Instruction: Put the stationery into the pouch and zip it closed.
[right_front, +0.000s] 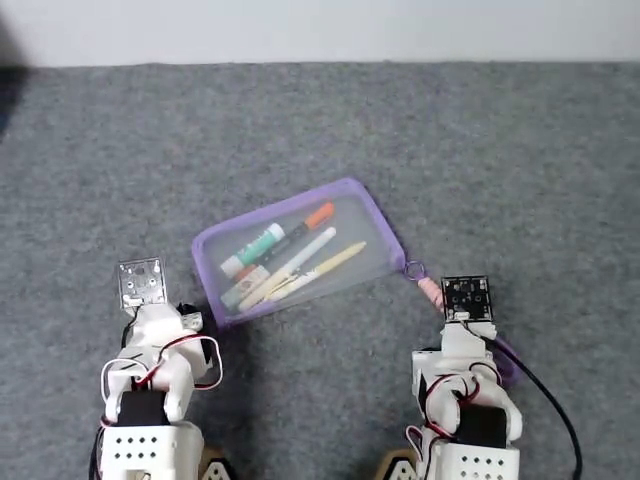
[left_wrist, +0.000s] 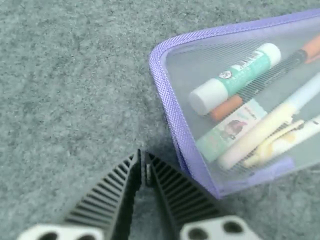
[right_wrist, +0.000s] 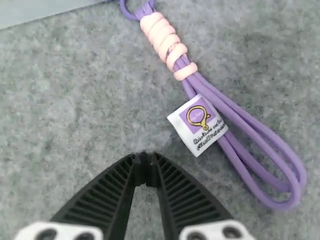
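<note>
The mesh pouch (right_front: 300, 250) lies slanted mid-bench, purple-trimmed, with the stationery (right_front: 290, 262) inside it: a glue stick (left_wrist: 235, 77), markers and pens showing through the mesh. The left end effector (left_wrist: 142, 167) sits just off the pouch's near corner, fingers pressed together on nothing. The right end effector (right_wrist: 145, 170), likewise pressed together and empty, hangs beside the purple wrist strap (right_wrist: 250, 145) and its white tag (right_wrist: 197, 124), over the grey bench (right_front: 500, 150).
</note>
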